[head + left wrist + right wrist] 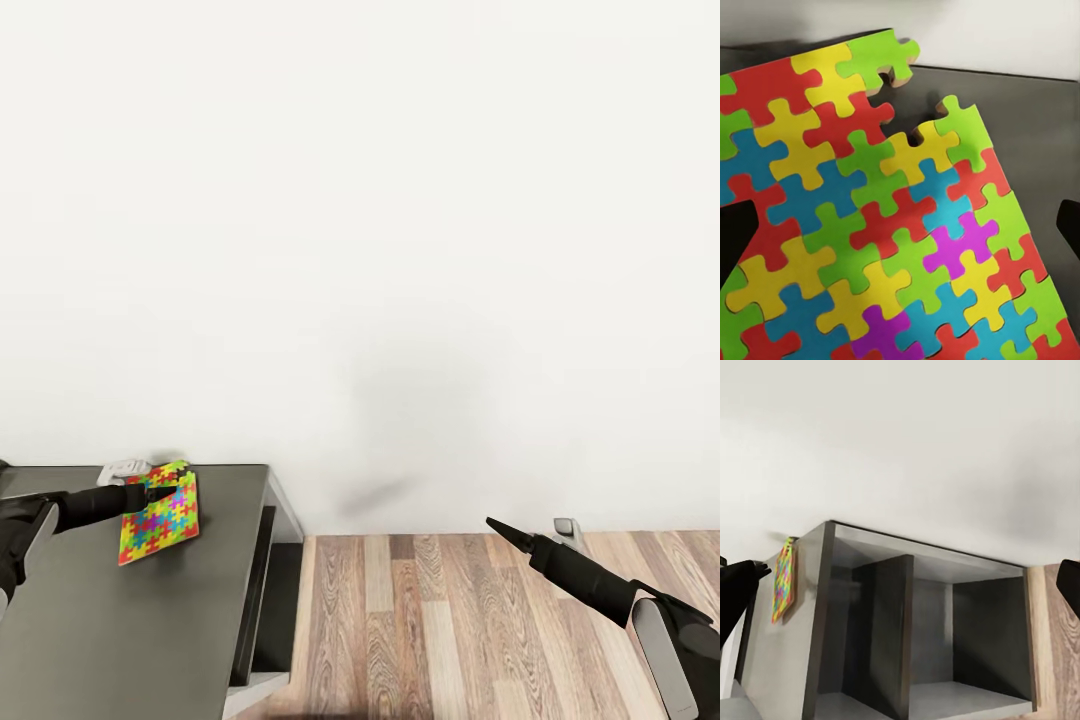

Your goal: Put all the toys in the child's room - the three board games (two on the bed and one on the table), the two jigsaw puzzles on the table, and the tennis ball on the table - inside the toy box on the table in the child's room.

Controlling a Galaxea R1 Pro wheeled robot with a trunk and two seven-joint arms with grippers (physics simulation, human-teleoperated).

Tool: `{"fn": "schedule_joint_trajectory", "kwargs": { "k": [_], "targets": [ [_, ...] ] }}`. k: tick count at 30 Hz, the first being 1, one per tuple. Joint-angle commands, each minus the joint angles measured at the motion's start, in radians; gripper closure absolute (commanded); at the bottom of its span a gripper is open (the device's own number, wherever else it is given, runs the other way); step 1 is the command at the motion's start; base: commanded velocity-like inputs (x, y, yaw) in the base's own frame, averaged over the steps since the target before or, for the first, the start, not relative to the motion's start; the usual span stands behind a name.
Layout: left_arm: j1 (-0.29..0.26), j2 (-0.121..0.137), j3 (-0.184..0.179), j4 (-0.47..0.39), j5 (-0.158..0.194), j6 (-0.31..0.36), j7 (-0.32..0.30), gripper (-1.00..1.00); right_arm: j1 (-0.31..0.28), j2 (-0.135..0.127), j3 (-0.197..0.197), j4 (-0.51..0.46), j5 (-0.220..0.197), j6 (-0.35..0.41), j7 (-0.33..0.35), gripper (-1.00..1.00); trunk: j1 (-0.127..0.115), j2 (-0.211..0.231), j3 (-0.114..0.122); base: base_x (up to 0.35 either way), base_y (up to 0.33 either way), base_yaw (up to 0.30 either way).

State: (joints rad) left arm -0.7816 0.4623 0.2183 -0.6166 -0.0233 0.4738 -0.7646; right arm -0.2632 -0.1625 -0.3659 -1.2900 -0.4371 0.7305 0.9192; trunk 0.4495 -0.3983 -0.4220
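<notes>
One jigsaw puzzle (pixel 160 515), a thin square of yellow, green, red, blue and pink pieces, lies near the back of the dark grey table (pixel 110 630). My left gripper (pixel 160 490) hovers just over its far part. Up close the puzzle (pixel 870 225) spreads between the two dark fingers (pixel 735 244), which stand wide apart, so my left gripper (pixel 906 221) is open. My right gripper (pixel 495 525) hangs open above the wood floor, right of the table, and holds nothing. Its wrist view catches the puzzle (pixel 784 577) edge-on on the table (pixel 780 675).
A pale grey-white object (pixel 125 468) sits behind the puzzle against the white wall. The table's end has open dark shelf compartments (pixel 930 637). A small grey fitting (pixel 568 530) sits at the wall's foot, with wood-plank floor (pixel 440 630) right of the table.
</notes>
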Motion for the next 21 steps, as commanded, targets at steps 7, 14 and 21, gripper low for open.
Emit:
{"fn": "schedule_joint_trajectory", "kwargs": {
  "k": [7,14,21],
  "targets": [
    [-0.001,-0.001,0.004,0.0,-0.003,0.008,-0.005,-1.0,-0.001,0.0,-0.001,0.0,-0.003,0.006,0.001,-1.0,0.001,-0.002,-0.002,0.0,0.0,0.0],
    [-0.001,-0.001,0.004,0.0,-0.004,0.008,-0.004,-1.0,-0.001,0.0,-0.001,0.0,-0.003,0.006,0.001,-1.0,0.001,-0.002,-0.001,0.0,0.0,0.0],
    [-0.001,0.001,0.004,0.0,-0.005,0.009,0.005,-1.0,-0.001,0.0,-0.001,0.0,-0.003,0.006,0.001,-1.0,0.001,-0.002,-0.001,0.0,0.0,0.0]
  ]
}}
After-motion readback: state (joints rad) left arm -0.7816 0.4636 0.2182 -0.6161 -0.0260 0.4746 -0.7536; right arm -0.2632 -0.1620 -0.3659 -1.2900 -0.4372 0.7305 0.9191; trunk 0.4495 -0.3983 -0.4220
